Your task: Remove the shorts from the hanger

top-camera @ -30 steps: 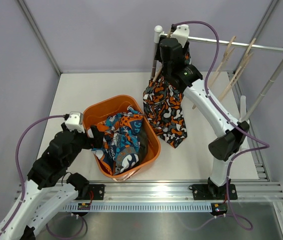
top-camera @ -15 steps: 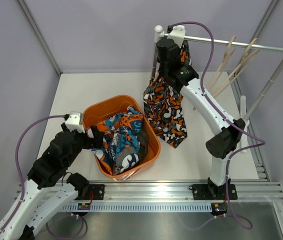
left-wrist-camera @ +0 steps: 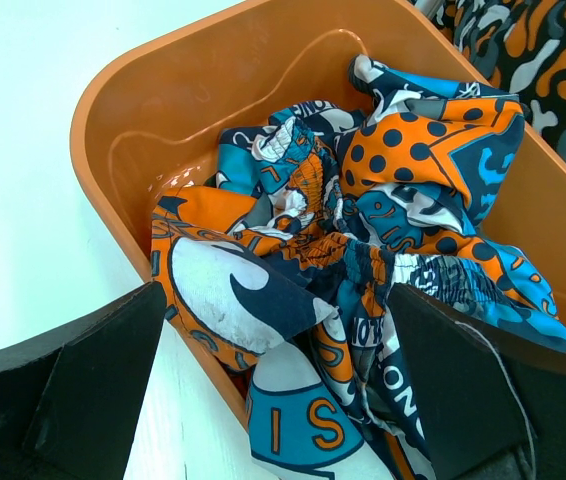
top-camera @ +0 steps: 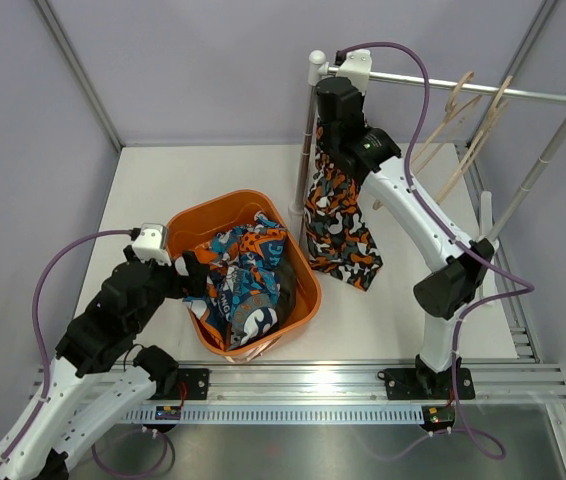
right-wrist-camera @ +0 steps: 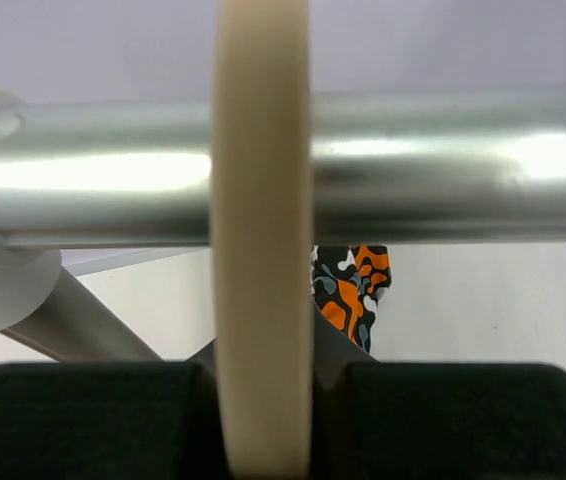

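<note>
**Top external view:** a fixed camera high above and behind the arm bases. It looks down and forward over the whole table (top-camera: 163, 180), from the orange basin (top-camera: 225, 200) to the clothes rail (top-camera: 523, 93) at the far side.

**Left wrist view:** close, aimed down between the fingers of the left hand (left-wrist-camera: 278, 290) into that basin. The swirl-print shorts (left-wrist-camera: 363, 200) appear in both views.

**Right wrist view:** very near and level, facing the rail and the hanger (right-wrist-camera: 261, 230) hooked over it. The blotch-print shorts (right-wrist-camera: 348, 290) below also show from above.
</note>
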